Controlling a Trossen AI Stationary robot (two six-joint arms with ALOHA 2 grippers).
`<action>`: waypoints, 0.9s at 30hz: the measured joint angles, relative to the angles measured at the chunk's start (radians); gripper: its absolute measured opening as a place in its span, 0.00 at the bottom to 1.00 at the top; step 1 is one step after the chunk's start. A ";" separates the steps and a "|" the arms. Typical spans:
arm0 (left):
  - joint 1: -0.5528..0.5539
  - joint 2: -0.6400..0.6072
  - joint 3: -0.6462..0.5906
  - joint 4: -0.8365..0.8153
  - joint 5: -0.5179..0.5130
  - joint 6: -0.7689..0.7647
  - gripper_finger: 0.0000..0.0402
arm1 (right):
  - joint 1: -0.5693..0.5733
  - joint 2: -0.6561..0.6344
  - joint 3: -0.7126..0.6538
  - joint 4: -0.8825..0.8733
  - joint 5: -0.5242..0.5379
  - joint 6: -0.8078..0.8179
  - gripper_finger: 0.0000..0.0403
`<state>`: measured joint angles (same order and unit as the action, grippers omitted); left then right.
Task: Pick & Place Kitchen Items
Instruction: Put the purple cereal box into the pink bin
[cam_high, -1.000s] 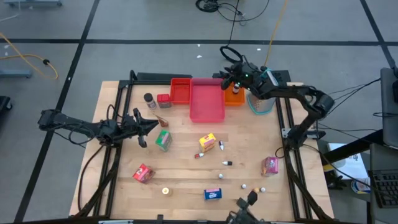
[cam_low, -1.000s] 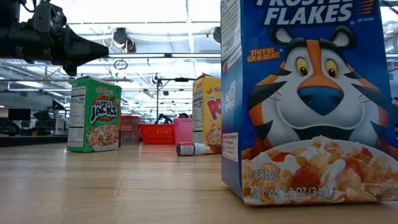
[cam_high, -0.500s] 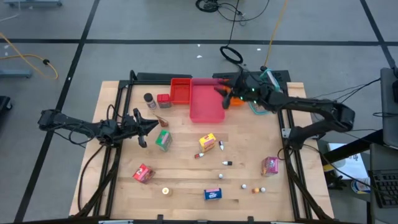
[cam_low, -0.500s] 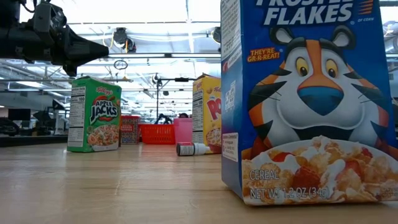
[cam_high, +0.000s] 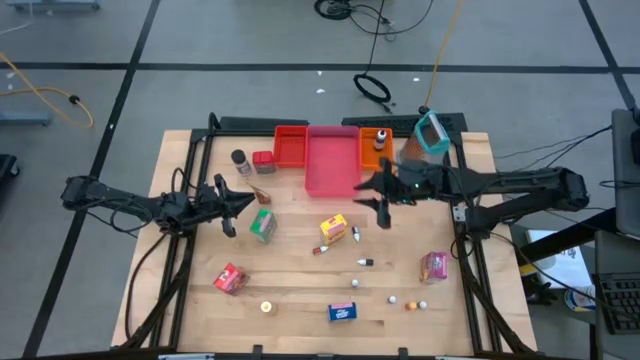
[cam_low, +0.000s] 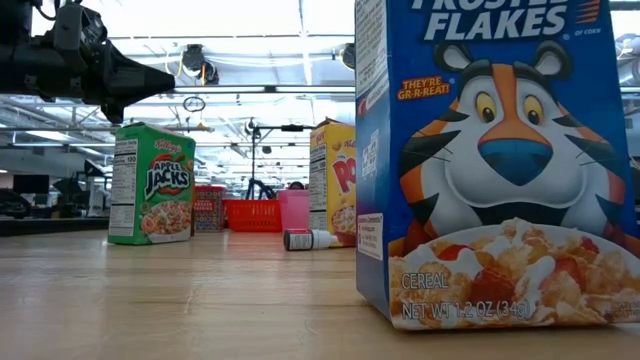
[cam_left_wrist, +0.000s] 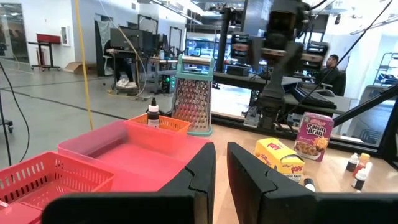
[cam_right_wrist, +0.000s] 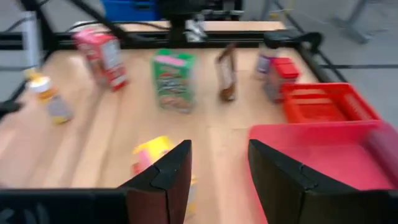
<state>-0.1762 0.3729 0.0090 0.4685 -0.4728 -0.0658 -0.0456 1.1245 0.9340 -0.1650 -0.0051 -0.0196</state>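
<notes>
Even overhead light, soft shadows; right wrist view motion-blurred, perhaps mid-swing.

The high camera looks steeply down on the whole table (cam_high: 300, 270). The low one sits at tabletop level, close behind a blue cereal box (cam_low: 495, 160), facing the room. Each wrist camera looks forward past its own pincer; both share the pink tray (cam_left_wrist: 140, 158).

Seen from its own wrist, the boxes ahead of the right end effector (cam_right_wrist: 217, 171) are smeared, so the green box (cam_right_wrist: 173, 81) and pink box (cam_right_wrist: 99, 51) carry no readable print, while the yellow box (cam_right_wrist: 154, 154) lies partly hidden behind one finger (cam_right_wrist: 163, 180).
</notes>
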 joint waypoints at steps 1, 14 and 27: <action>0.000 0.000 0.000 0.000 0.000 0.000 0.10 | 0.021 -0.009 0.000 -0.018 0.001 0.001 0.37; 0.000 0.000 0.000 0.000 0.000 -0.003 0.10 | 0.245 -0.066 0.000 -0.207 0.008 0.140 0.37; 0.000 0.000 0.000 0.000 0.000 -0.003 0.10 | 0.409 -0.066 0.000 -0.254 0.008 0.332 0.37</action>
<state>-0.1764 0.3728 0.0086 0.4683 -0.4728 -0.0685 0.3639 1.0580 0.9340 -0.4187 0.0025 0.3125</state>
